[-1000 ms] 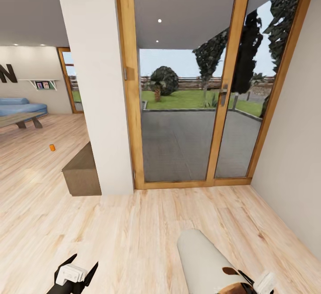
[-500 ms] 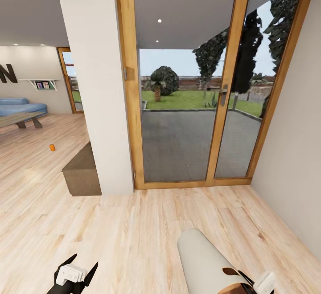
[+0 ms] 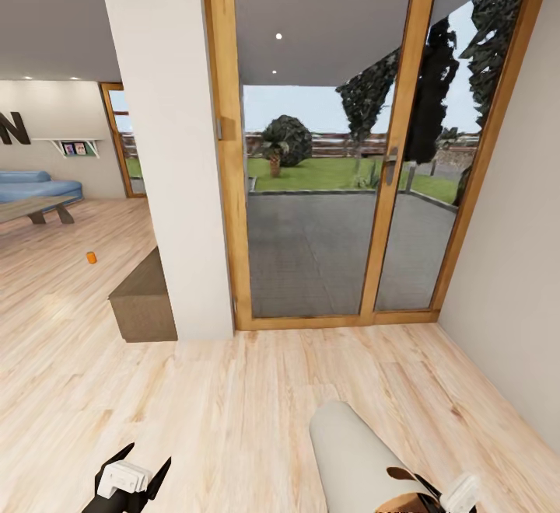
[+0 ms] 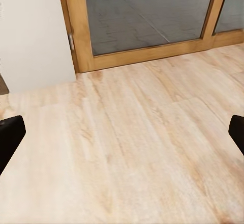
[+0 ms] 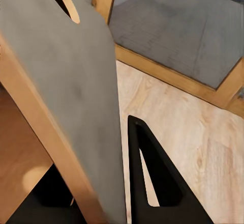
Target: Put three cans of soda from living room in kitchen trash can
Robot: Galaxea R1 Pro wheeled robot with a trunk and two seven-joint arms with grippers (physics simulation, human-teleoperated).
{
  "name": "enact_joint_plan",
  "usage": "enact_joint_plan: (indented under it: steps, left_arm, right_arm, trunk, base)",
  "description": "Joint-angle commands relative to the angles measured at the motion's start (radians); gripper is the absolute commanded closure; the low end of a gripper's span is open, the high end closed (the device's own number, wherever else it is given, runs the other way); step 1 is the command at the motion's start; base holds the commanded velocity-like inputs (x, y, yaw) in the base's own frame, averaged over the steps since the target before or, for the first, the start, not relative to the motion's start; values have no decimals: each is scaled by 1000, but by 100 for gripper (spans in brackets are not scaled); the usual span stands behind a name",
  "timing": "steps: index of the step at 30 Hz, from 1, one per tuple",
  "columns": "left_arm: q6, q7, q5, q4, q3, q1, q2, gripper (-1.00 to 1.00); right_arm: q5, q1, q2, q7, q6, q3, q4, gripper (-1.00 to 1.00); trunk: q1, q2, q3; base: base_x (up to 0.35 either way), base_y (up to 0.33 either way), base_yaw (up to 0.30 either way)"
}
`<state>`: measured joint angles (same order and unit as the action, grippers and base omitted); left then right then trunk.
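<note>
- Soda can [image 3: 92,257], a bright orange one, stands upright on the pale wood floor [image 3: 233,404] at the left middle of the head frame, well apart from the robot; my judgement is that it waits there to be fetched, not yet collected
- trash can [image 3: 362,458] lies tilted across the lower right of the head frame, grey wall toward the camera, its brown inside showing at the bottom edge; in the right wrist view its rim sits between the dark fingers, one inside and one outside the wall, so the right tool [image 5: 109,203] is clenched on the bin, probably to bring it to the cans
- left tool [image 3: 128,476], lower left, hangs released with nothing between its fingers [image 4: 10,135], free for picking
- blue sofa [image 3: 35,185] and low table [image 3: 35,207] sit at far left, beyond the can
- white pillar [image 3: 167,148] and glass door [image 3: 327,186] stand straight ahead
</note>
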<state>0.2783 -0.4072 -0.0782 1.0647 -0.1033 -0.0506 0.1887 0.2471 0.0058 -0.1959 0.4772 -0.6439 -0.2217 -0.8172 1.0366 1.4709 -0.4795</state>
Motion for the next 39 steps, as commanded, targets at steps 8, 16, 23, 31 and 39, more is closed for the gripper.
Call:
enact_joint_plan:
  steps: [8,16,23,31,39]
  left_arm:
    - [-2,-1,0,0,-1,0,0,-100]
    - [-1,-1,0,0,-1,0,0,-100]
    - [-1,1,0,0,-1,0,0,-100]
    - [0,1,0,0,0,0,0,-100]
    - [2,1,0,0,1,0,0,-100]
  right_arm:
    - [-11,0,1,6,1,1,-2,100]
    - [-11,0,2,6,2,2,-2,100]
    - [-11,-1,17,5,5,1,-3,100]
    - [-10,-1,21,5,78,2,-7,100]
    - [-11,-1,21,6,132,0,-17,100]
  trunk:
    - [0,0,0]
    - [0,0,0]
    - [0,0,0]
    - [0,0,0]
    - [0,0,-1]
  base:
    - [0,227,0]
    - [0,274,0]
    - [0,278,12]
    - [0,267,172]
    - [0,53,75]
